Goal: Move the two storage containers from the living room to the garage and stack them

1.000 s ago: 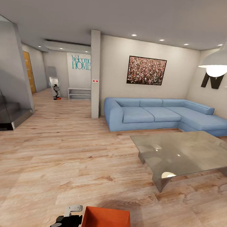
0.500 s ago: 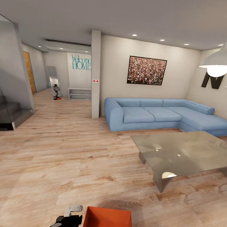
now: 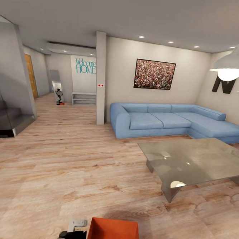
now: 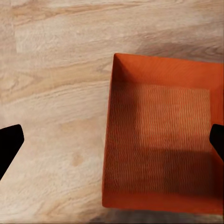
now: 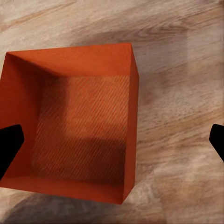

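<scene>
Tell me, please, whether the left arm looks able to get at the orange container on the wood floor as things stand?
Probably yes: the left tool hangs open right beside the container, its fingers straddling the near wall in the wrist view, with nothing between them.

One storage container (image 3: 112, 234), one sofa (image 3: 177, 121), one coffee table (image 3: 199, 161), perhaps five ceiling spotlights (image 3: 141, 37).

- Bare wood floor (image 3: 58, 165) stretches ahead and left, toward the hallway.
- The glass coffee table (image 3: 195, 161) blocks the right; the blue sofa (image 3: 169, 121) sits behind it.
- A pillar (image 3: 100, 78) divides the way ahead.
</scene>
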Available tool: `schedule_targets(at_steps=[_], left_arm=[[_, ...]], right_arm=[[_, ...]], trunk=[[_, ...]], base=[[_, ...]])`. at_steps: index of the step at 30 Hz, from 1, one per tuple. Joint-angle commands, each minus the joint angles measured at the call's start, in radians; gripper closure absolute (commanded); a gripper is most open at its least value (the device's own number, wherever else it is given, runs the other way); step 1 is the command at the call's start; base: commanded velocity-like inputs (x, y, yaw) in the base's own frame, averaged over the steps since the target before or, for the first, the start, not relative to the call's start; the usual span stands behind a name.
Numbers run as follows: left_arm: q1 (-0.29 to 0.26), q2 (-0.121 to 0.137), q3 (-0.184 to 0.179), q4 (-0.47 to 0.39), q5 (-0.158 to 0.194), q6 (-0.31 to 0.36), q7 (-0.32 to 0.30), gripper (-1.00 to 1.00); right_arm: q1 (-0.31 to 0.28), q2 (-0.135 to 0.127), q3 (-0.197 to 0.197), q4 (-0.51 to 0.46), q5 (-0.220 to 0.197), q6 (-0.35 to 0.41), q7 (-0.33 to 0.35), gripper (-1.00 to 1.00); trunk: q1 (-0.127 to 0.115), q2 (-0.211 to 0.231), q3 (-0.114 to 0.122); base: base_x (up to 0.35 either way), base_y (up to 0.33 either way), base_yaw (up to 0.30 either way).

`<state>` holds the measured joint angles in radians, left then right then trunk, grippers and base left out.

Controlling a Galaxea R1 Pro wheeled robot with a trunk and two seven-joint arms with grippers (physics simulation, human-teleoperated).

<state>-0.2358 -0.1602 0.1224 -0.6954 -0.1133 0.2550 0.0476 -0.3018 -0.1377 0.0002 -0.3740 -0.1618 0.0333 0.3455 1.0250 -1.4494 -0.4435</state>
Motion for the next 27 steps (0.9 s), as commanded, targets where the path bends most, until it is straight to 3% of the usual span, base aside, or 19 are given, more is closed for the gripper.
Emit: schedule_targets(at_steps=[1,9,16,27], left_arm=[[0.0,-0.002,0.003,0.001,-0.01,0.005,-0.002,-1.0],[0.0,-0.002,-0.013,0.031,-0.009,0.006,-0.014,-1.0],[0.0,-0.002,-0.012,0.033,-0.007,-0.004,-0.014,-1.0],[0.0,-0.002,-0.012,0.031,-0.005,-0.003,-0.012,-1.0]], right_arm=[[0.0,0.0,0.0,0.0,-0.009,0.004,0.003,-1.0],[0.0,0.0,0.007,-0.001,0.003,0.005,-0.021,-1.0],[-0.001,0.0,0.006,-0.009,0.041,0.006,-0.02,-1.0],[0.0,0.0,0.006,-0.008,0.044,0.006,-0.02,-1.0]], trunk=[[0.0,-0.001,-0.001],[0.0,-0.001,-0.001],[0.0,-0.001,-0.001],[0.0,-0.001,-0.007]], base=[[0.0,0.0,0.0],[0.0,0.0,0.0],[0.0,0.0,0.0],[0.0,0.0,0.0]])
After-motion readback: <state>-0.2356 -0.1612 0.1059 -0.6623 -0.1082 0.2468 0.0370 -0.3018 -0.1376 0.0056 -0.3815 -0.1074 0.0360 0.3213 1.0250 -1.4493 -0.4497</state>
